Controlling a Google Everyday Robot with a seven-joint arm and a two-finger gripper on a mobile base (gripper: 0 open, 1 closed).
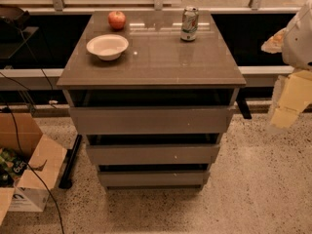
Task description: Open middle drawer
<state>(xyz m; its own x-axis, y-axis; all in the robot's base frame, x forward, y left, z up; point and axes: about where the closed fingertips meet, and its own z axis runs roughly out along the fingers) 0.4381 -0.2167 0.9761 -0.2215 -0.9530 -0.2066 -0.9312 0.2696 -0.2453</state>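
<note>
So the gripper is way out at 3 o'clock, hanging in the air off the right side of the cabinet and well apart from it, touching nothing. The arm drops in from about 2 o'clock: a chunky white section up top, then pale yellowish parts angling down and to the left. The gripper is spread wide open.

The middle drawer sits just below centre, toward 6 o'clock, between the taller top drawer and the slimmer bottom drawer. It has a plain grey-brown front with a tiny white speck right of its middle and a dark gap above it.

On the cabinet top there's an apple at 11 o'clock, a white bowl at 10, and a soda can at 1. A cardboard box sits on the floor around 8 o'clock.
</note>
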